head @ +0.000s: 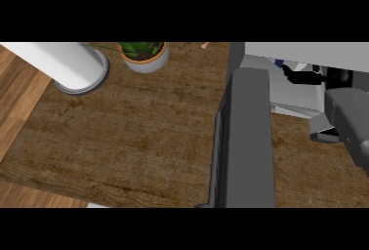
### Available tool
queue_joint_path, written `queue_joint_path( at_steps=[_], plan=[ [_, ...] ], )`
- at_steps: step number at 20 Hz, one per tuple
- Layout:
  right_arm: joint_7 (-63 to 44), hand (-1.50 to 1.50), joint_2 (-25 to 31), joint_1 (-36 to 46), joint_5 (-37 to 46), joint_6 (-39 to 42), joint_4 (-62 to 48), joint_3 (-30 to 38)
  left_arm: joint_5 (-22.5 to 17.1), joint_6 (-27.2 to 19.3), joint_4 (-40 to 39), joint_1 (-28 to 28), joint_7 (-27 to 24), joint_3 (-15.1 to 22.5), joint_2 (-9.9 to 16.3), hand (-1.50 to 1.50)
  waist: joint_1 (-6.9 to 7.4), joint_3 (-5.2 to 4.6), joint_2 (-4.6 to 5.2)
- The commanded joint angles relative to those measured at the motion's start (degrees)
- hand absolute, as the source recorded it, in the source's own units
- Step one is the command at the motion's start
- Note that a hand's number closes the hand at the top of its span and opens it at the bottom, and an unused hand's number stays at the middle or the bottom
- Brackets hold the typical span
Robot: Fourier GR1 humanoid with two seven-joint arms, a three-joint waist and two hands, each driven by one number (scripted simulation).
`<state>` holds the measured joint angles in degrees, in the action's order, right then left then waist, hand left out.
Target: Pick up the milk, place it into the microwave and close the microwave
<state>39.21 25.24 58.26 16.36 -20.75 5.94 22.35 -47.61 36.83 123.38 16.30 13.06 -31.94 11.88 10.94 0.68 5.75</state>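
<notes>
The microwave (pixel 310 51) stands at the right of the counter with its grey door (pixel 245 141) swung wide open towards me. My right forearm (pixel 349 122) comes in from the right edge, and its black hand (pixel 306 77) is inside the microwave's opening, over the pale floor of the cavity (pixel 292 100). A small white and blue piece, likely the milk (pixel 276 62), shows just left of the hand under the microwave's top; the rest of it is hidden. My left hand does not show.
A white cylinder on a grey round base (pixel 72 66) stands at the back left. A potted plant (pixel 146 54) sits beside it. The brown wooden counter (pixel 122 136) stretches left of the door, with its edges at the left and lower left.
</notes>
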Motion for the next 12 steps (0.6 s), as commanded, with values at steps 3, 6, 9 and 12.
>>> queue_joint_path(
  at_steps=[3,6,9,12],
  plan=[
    [-0.3,1.5,1.2,0.7,-0.1,0.9,-0.2,0.3,1.1,0.3,-0.1,-1.4,0.1,-0.7,1.7,-1.5,0.45,0.11,0.18],
    [-0.7,1.5,2.0,0.9,0.0,0.9,-0.4,0.3,1.7,0.4,-0.1,-1.4,0.0,-0.2,1.1,-1.5,0.74,0.07,0.22],
    [-0.6,1.5,1.3,1.1,0.2,0.0,-0.4,0.2,2.8,0.4,-1.4,-2.5,-0.3,-0.4,1.4,-1.5,0.59,0.02,0.57],
    [1.1,-1.5,-1.7,2.4,-2.0,1.0,0.7,2.2,3.2,0.0,-1.9,-2.8,0.1,0.2,1.2,-1.5,0.47,0.22,0.28]
  ],
)
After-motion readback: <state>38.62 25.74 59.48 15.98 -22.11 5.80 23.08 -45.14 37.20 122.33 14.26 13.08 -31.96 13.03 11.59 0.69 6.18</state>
